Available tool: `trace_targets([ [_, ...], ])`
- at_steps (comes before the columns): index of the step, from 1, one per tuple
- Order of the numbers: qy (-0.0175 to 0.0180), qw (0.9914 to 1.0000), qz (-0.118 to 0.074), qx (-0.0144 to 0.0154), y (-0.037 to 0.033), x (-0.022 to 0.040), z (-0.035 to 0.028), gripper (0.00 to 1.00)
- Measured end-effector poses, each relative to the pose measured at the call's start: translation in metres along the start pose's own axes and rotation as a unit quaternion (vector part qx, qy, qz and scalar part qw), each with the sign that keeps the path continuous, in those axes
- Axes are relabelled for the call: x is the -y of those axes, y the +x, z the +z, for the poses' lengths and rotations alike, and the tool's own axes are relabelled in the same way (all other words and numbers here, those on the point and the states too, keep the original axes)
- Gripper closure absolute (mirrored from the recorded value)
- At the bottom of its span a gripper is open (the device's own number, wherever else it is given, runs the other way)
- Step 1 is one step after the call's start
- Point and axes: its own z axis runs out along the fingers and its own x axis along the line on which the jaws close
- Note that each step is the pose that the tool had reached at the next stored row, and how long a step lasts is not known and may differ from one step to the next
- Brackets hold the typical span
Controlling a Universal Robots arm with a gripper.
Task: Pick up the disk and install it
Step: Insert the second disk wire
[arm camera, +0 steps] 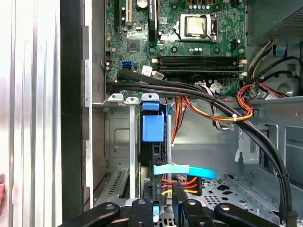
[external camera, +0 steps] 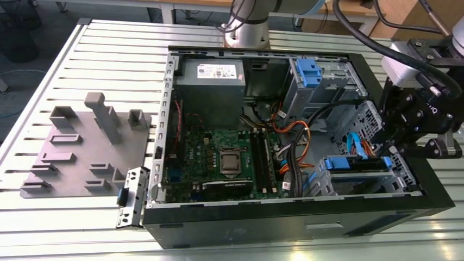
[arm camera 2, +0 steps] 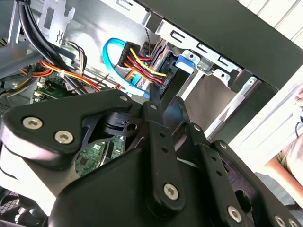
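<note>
Sitting at about four o'clock inside the open black computer case (external camera: 290,217) in the exterior view, the flat silver-grey disk with blue plastic side rails (external camera: 353,165) is in the metal drive bay by the case's front wall. Its railed edge runs from nine to three o'clock, and its printed label faces away, so no writing on it can be read. In the first wrist view the disk (arm camera: 152,127) shows edge-on, slotted between the bay's metal walls. A light-blue flat cable (arm camera: 184,170) and a bundle of red, yellow and black wires (arm camera: 182,182) meet its end.

The black gripper (external camera: 409,147) hangs just beside the bay at three o'clock, over the case rim. In both wrist views it (arm camera: 161,208) (arm camera 2: 164,104) is right at the cabled end of the disk; whether it grips anything cannot be told.

At nine o'clock from the bay lies the green motherboard (external camera: 217,157). At twelve o'clock in the case are the large grey power-supply box (external camera: 210,89), its white label (external camera: 217,70) too small to read, and the blue plastic latch on a grey cage (external camera: 308,73). Open slatted aluminium table (external camera: 108,49) surrounds the case, with a grey fixture plate (external camera: 73,152) at nine o'clock.
</note>
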Motion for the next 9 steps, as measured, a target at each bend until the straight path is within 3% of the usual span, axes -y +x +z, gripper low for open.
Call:
trace_targets([
  [9,0.0000,1.00000,0.000,0.0000,-0.0001,0.0000,-0.0031,0.70],
])
